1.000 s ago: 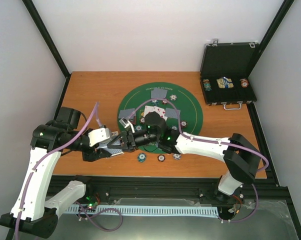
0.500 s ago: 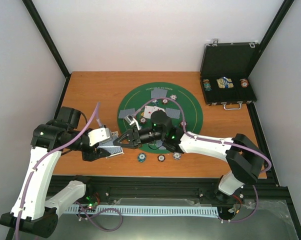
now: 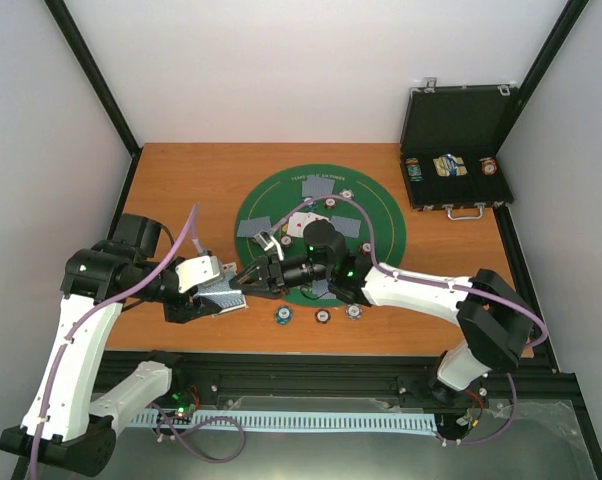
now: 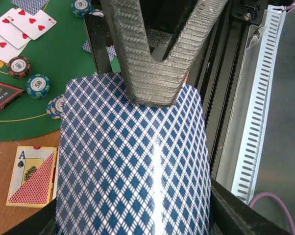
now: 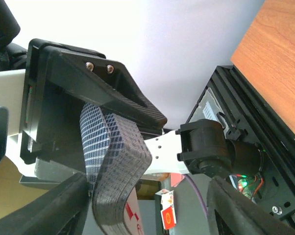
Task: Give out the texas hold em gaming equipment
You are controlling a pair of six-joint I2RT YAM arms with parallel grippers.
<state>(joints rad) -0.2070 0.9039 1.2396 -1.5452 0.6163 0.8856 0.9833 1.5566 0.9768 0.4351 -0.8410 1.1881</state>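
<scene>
My left gripper [image 3: 217,300] is shut on a deck of blue-backed playing cards [image 3: 226,297], held over the wooden table at the near left. The deck [image 4: 133,161] fills the left wrist view between the left gripper's [image 4: 137,218] jaws. My right gripper [image 3: 249,279] is open at the deck's far edge. One of its ribbed fingers [image 4: 152,68] rests on the top card. In the right wrist view the deck [image 5: 113,161] bends beside the wide-open right gripper [image 5: 147,210]. Striped chips [image 4: 38,84], heart cards [image 4: 20,27] and a black-and-red triangle marker [image 4: 3,93] lie on the green mat [image 3: 381,215].
A face-up ace card [image 4: 32,175] lies on the wood by the mat. Three chips [image 3: 323,316] sit along the mat's near edge. Face-down cards [image 3: 316,188] lie on the mat. An open black case [image 3: 456,150] stands at the back right.
The right arm's wrist has shifted a little to the right while its gripper stays at the deck's edge. The left arm and the deck have not moved.
</scene>
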